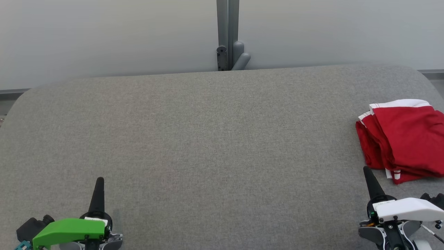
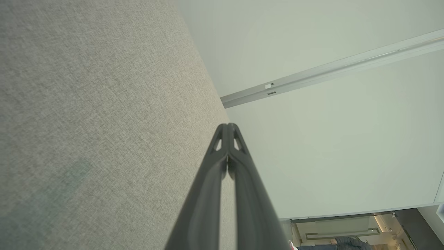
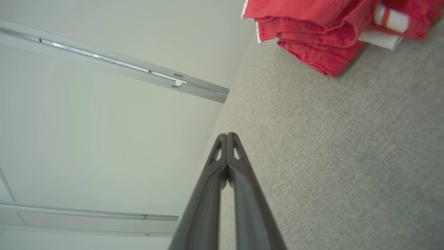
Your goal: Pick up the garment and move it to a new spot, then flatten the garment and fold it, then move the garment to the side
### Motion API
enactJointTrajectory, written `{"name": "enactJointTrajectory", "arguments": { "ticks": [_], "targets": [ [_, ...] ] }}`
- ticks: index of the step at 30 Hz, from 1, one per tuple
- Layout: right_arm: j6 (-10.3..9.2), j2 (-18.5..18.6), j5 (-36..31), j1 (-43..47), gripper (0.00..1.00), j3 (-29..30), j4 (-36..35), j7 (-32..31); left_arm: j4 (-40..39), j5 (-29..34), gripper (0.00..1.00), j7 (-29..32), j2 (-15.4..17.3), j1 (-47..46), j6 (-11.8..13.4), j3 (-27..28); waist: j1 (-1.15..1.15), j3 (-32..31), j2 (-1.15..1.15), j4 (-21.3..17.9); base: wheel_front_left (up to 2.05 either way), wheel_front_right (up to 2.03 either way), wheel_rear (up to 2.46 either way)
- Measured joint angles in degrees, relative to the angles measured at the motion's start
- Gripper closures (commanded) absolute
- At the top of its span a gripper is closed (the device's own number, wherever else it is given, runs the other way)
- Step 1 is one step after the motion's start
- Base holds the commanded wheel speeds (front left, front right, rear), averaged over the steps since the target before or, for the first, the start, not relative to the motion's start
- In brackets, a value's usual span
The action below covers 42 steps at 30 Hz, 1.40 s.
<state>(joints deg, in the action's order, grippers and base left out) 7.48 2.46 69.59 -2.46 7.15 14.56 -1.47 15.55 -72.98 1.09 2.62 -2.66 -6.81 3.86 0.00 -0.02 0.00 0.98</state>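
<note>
A red garment with white trim (image 1: 406, 137) lies folded in a stack at the right edge of the grey fabric table (image 1: 208, 146). The right wrist view has the garment (image 3: 333, 31) at its top right. My right gripper (image 1: 367, 173) sits at the lower right, just in front of the garment and apart from it, fingers pressed together and holding nothing; the shut tips (image 3: 227, 136) hang above the cloth surface. My left gripper (image 1: 100, 181) rests at the lower left, far from the garment, also shut and empty (image 2: 228, 126).
A pale wall runs behind the table, with a grey post and bracket (image 1: 228, 38) at the back centre. The table's rounded corners fall off at the far left and far right. A person's dark clothing (image 2: 347, 241) shows far off in the left wrist view.
</note>
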Motion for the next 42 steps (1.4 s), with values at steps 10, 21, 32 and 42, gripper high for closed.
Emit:
{"name": "enactJointTrajectory", "arguments": {
  "ticks": [10,21,32,42],
  "targets": [
    [0.00,0.07,5.45,-0.51,1.00,-0.07,-0.23,-1.24,-0.40,-5.08,1.00,1.36,0.02,-0.60,-0.19,0.51,0.00,0.04,0.00,-0.21,0.00,0.00,0.00],
    [0.00,0.12,11.15,-1.37,1.00,-0.13,-0.56,-2.52,-0.74,-9.67,1.00,2.65,0.04,-1.42,-0.26,1.18,0.00,0.08,0.00,-0.44,0.00,0.00,0.00],
    [0.00,0.19,16.26,-1.92,1.00,-0.18,-0.85,-3.76,-1.21,-13.82,1.00,3.87,0.05,-2.08,-0.33,1.58,0.00,0.12,0.00,-0.67,0.00,0.00,0.00],
    [0.00,0.26,20.69,-2.54,1.00,-0.21,-1.07,-4.76,-1.66,-17.45,1.00,4.88,0.07,-2.67,-0.49,1.87,0.00,0.16,0.00,-0.88,0.00,0.00,0.00]
  ]
}}
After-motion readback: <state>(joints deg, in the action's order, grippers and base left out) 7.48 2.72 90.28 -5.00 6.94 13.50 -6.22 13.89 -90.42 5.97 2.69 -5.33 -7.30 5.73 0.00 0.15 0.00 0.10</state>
